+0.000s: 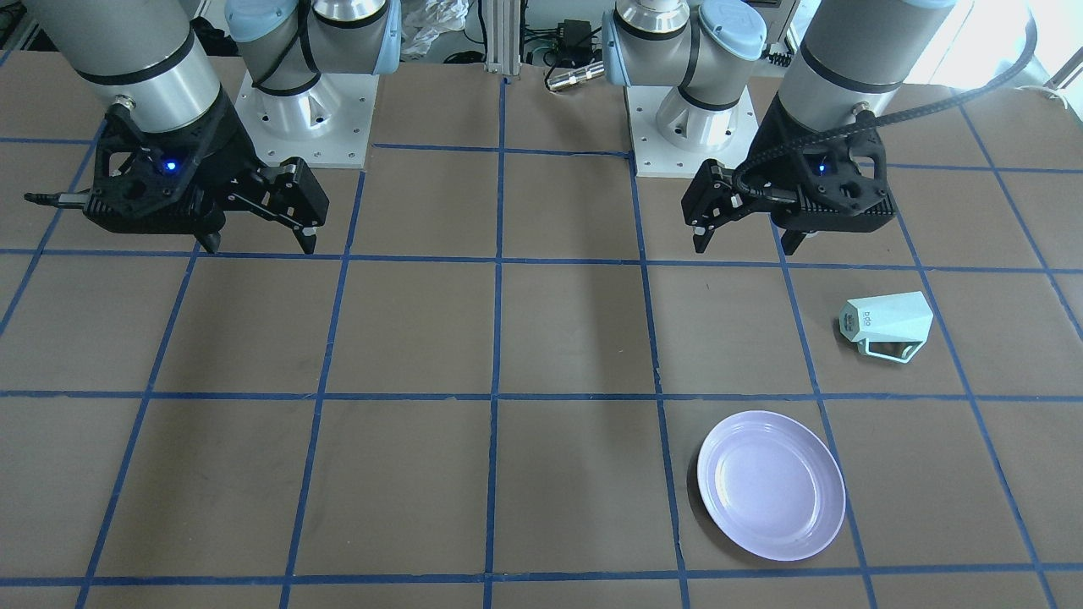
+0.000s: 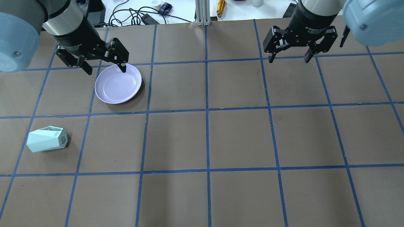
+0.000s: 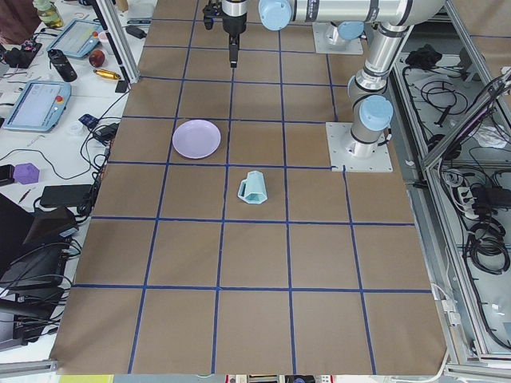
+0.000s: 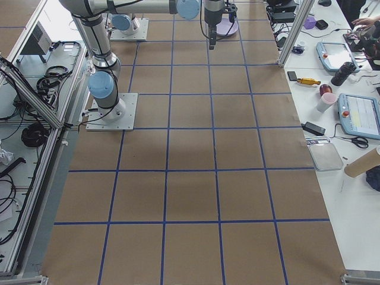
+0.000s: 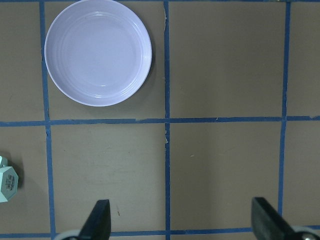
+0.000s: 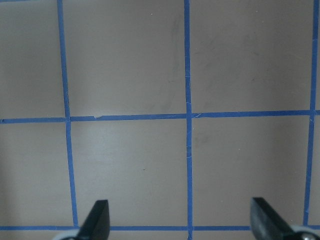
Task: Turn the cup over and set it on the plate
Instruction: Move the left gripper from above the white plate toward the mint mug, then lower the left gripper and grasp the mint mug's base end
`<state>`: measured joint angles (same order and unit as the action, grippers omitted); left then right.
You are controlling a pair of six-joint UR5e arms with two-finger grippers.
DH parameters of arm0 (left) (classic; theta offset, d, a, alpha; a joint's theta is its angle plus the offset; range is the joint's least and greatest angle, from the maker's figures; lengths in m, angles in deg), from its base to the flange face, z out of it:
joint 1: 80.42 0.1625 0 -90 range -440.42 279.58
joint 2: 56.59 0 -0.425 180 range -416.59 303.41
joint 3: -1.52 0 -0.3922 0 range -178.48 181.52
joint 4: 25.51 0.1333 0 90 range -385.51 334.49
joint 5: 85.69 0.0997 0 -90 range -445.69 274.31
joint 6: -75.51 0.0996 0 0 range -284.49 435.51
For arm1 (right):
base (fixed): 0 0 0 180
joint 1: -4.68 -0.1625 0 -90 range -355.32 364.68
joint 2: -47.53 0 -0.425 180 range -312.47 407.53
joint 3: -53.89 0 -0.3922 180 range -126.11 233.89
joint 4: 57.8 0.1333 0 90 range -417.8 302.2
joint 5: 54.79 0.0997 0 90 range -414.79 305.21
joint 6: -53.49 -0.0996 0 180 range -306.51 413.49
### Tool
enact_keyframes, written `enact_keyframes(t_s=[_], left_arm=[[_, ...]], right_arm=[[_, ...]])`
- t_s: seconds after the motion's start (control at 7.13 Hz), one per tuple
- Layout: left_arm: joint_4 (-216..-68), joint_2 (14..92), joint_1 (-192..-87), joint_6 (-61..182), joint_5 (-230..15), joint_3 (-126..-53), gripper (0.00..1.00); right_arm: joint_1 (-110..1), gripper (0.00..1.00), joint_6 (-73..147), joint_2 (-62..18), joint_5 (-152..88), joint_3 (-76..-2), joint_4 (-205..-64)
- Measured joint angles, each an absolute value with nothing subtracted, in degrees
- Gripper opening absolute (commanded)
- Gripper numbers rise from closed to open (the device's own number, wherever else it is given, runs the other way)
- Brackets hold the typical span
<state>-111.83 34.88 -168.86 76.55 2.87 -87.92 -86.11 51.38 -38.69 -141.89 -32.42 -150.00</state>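
Note:
The pale mint-green cup (image 1: 888,326) lies on its side on the brown table, its lettered base facing the table's middle and its handle pointing away from the robot. It also shows in the overhead view (image 2: 46,143) and at the left edge of the left wrist view (image 5: 7,184). The lavender plate (image 1: 772,485) (image 2: 118,83) sits upright and bare, apart from the cup (image 5: 98,52). My left gripper (image 1: 744,245) (image 5: 182,222) hangs open and empty high above the table, touching neither. My right gripper (image 1: 258,245) (image 6: 180,222) is open and empty over bare table on the other side.
Blue tape lines divide the table into squares. The two arm bases (image 1: 305,118) (image 1: 694,127) stand at the robot's edge. Cables, tablets and small tools (image 3: 48,88) lie on the white bench past the far edge.

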Motion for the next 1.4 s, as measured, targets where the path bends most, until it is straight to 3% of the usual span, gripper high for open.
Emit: enact_keyframes(t_s=[0.42, 0.98, 1.4], left_arm=[[-112.3, 34.5, -165.7, 77.6, 2.7, -87.8, 1.0], [-119.3, 34.7, -146.2, 97.3, 2.1, -87.6, 1.0], [-120.6, 39.4, -131.0, 114.7, -0.4, -88.4, 1.0]], right_arm=[[-86.1, 1.0, 51.4, -38.7, -141.9, -32.4, -150.0], [-86.1, 1.0, 51.5, -38.7, -142.0, -32.4, -150.0], [-86.1, 1.0, 51.4, -38.8, -142.0, -32.4, -150.0]])
